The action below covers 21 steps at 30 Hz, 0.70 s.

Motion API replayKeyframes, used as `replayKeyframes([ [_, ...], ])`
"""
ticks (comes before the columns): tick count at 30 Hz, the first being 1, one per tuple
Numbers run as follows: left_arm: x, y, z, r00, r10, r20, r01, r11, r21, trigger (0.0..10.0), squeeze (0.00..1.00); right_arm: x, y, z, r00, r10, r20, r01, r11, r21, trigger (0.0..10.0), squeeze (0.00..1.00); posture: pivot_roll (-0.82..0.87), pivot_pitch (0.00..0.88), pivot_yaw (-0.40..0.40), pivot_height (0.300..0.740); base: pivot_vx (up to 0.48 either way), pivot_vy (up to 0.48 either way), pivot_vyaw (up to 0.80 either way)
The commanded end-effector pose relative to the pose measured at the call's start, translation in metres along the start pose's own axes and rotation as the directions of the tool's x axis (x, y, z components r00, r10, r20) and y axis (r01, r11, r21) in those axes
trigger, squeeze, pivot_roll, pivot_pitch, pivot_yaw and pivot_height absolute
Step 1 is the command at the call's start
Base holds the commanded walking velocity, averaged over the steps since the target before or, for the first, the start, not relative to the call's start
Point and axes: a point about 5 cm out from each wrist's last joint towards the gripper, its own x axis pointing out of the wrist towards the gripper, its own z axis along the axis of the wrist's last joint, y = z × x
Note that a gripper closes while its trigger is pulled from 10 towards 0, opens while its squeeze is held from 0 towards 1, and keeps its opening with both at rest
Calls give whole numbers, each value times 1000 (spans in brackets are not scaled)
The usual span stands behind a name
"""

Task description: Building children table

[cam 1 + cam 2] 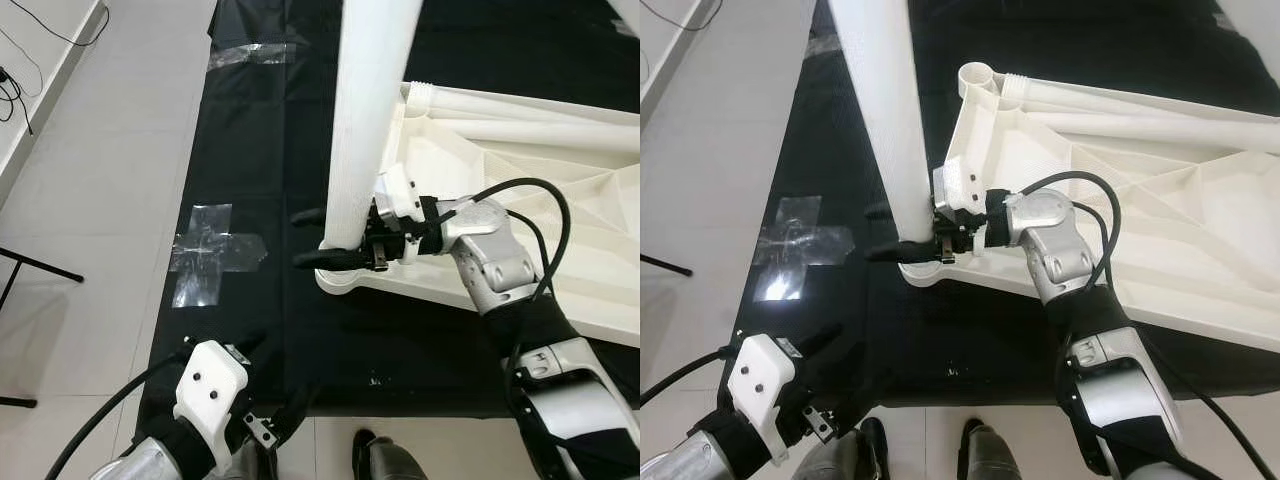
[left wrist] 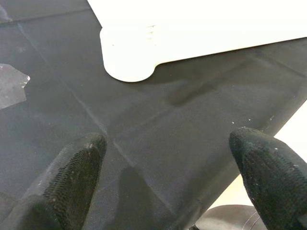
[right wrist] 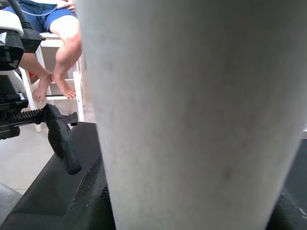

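Leg (image 1: 365, 120), white plastic tube, stands upright in the corner socket of the upturned tabletop (image 1: 560, 200) on the black-covered table. Looks light, stiff, smooth, likely slippery; low grip near the socket suits it. Right end effector (image 1: 335, 240) is clamped around its base. Left end effector (image 2: 168, 172) hovers spread over the table, empty. Tape cross (image 1: 205, 250) nearby; person's legs (image 3: 62, 52) on a stool beyond.

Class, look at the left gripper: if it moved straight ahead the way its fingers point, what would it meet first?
Probably the black-covered table under the open left gripper; beyond that, the rounded corner of the white tabletop. Depth is hard to judge.
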Motion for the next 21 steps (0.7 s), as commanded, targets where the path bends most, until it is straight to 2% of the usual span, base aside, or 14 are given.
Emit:
replayKeyframes([
  [1,0,-3,-7,1000,1,-29,-2,1000,-26,10000,0,5,9,-16,998,30,-53,-26,998,63,10000,0,56,331,-27,740,0,0,0],
  [9,-1,-2,-9,1000,0,-30,-1,1000,-29,10000,0,6,4,-19,996,-34,-82,42,995,95,10000,0,53,330,-26,740,0,0,0],
  [14,0,-2,-9,1000,2,-30,-3,1000,-29,10000,0,8,-3,-25,986,-126,-108,140,981,132,10000,0,53,330,-28,740,0,0,0],
  [21,-1,-2,-10,1000,3,-31,-4,1000,-29,10000,0,9,-5,-29,977,-169,-129,187,971,150,10000,0,53,331,-28,740,0,0,0],
])
